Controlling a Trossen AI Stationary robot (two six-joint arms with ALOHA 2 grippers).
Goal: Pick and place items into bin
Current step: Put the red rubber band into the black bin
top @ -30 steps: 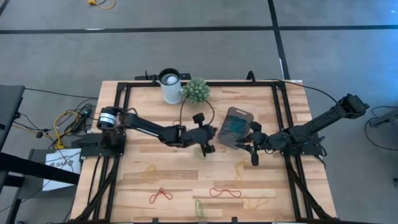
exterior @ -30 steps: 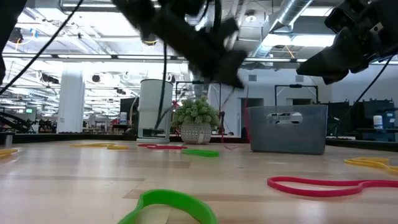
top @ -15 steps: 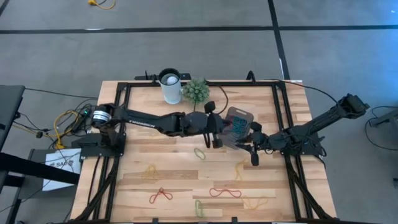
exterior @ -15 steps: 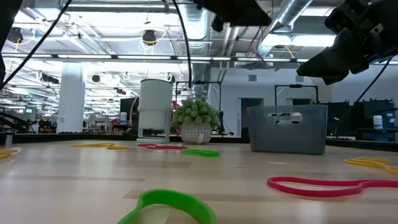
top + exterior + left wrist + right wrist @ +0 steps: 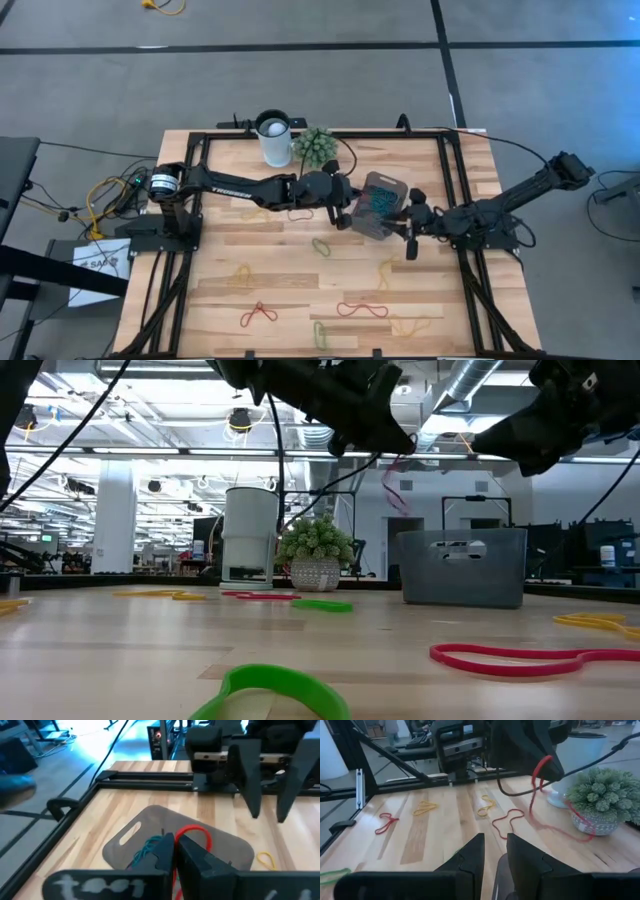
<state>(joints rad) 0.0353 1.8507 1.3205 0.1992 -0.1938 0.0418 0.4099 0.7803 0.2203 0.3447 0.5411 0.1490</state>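
On the left of the tabletop (image 5: 230, 255) the left arm reaches across toward the middle. Its tool (image 5: 345, 215) is pinched shut on a red band (image 5: 197, 837), which dangles from the fingertips at the bin's left edge, above its rim. In the low view the band (image 5: 392, 485) hangs clear above the bin (image 5: 462, 567), not yet inside.

The bin (image 5: 378, 205) sits right of centre, a little tilted, with a tangle of blue-grey bands already in it (image 5: 149, 846). The cup (image 5: 273, 138) and plant ball (image 5: 316, 146) stand at the far edge, left of the bin.

Just right of the bin the right tool (image 5: 411, 228) waits with its fingers a narrow gap apart, holding nothing that I can see; whether it steadies the bin I cannot tell.

More bands lie loose on the near half of the tabletop: a yellow one (image 5: 240, 275) at left, a red (image 5: 258, 316), a green (image 5: 321, 245) nearer the middle, another green (image 5: 320, 335) at the near edge, a red (image 5: 362, 309) and a yellow (image 5: 385, 271) further right.

The step in hand looks like the drop. Next, the left tool likely needs to move a touch rightward over the bin's mouth, lower so the limp loop hangs inside the walls, then open. The band may cling to a finger or drape over the rim.
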